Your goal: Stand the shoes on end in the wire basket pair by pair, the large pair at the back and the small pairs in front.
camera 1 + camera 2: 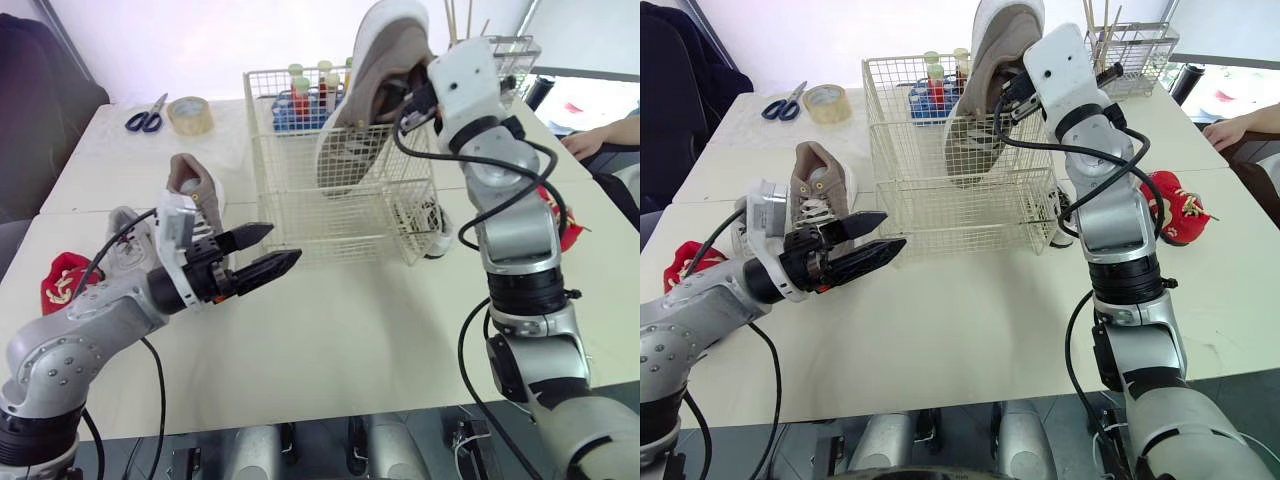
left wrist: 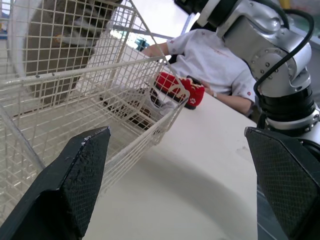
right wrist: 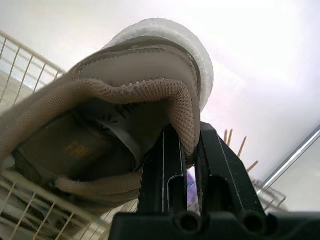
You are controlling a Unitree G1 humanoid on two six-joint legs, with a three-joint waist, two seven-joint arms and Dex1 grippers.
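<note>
**Right wrist view: heel collar pinched, toe down in the wire**

The bench (image 1: 330, 340) carries the wire basket (image 1: 330, 225) just ahead of the left claw (image 1: 284, 243), which hangs spread and empty. Below the right claw (image 3: 189, 131) the large shoe (image 1: 362, 110) dangles toe-down into the basket, heel up. That claw pinches only the thin heel collar, so the danger, I'd say, is a slip or a swing. The toe could snag a wire, shove the light basket or flop flat. The shoe is taupe mesh with a thick white sole. A like-coloured shoe (image 1: 820, 190) sits beside the left claw.
</note>
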